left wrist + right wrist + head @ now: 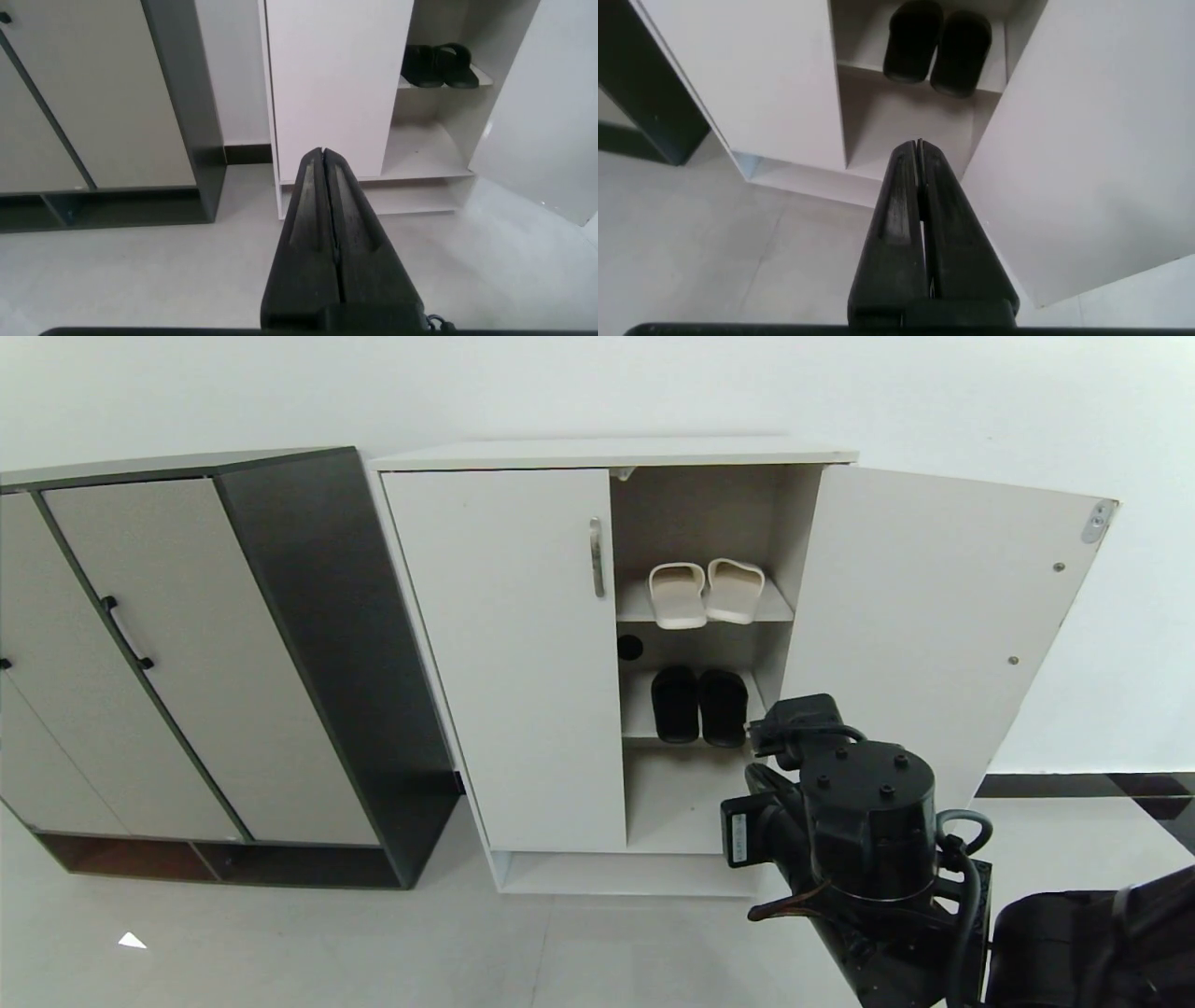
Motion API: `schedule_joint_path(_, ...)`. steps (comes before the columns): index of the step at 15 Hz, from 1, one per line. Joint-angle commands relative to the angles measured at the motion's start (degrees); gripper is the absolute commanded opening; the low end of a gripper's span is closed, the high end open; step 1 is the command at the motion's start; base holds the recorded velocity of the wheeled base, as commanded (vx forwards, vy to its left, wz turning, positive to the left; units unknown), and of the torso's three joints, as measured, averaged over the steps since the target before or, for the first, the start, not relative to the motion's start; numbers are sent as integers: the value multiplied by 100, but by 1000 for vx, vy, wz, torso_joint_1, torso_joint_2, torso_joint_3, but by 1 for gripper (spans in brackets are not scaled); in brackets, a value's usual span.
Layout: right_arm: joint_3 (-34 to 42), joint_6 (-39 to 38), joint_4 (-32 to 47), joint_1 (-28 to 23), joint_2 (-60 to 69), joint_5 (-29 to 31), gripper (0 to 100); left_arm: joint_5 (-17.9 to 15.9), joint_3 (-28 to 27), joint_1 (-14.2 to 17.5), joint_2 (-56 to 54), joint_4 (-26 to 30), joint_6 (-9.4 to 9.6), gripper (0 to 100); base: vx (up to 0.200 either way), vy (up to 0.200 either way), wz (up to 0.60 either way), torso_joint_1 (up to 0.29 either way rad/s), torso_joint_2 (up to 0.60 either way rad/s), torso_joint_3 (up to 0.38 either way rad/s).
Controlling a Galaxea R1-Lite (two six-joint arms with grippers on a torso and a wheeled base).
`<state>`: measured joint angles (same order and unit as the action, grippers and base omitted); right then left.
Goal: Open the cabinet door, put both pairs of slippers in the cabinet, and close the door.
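Blk slippers under wht pair, door open

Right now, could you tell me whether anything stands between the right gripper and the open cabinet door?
Nothing visible does. The shut right gripper hangs near the open door with only floor below; white slippers and black slippers sit on shelves inside.

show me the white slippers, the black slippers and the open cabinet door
white slippers [677, 582]: head view, strap of one slipper
black slippers [675, 698]: head view, top of one slipper
open cabinet door [924, 616]: head view, middle of its inner face
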<state>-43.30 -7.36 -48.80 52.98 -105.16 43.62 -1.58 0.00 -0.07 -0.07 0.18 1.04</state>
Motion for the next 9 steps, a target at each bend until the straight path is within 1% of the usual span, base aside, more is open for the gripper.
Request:
schedule_joint_path(1, 6, -2, 2, 11, -14, -2, 0, 0, 0, -1, 7, -1, 2, 0, 0, 0, 0, 0, 0, 0)
schedule_joint_path(9, 6, 7, 11, 2, -58, -2, 0, 0, 0, -1, 7, -1, 2, 0, 0, 0, 0, 0, 0, 0)
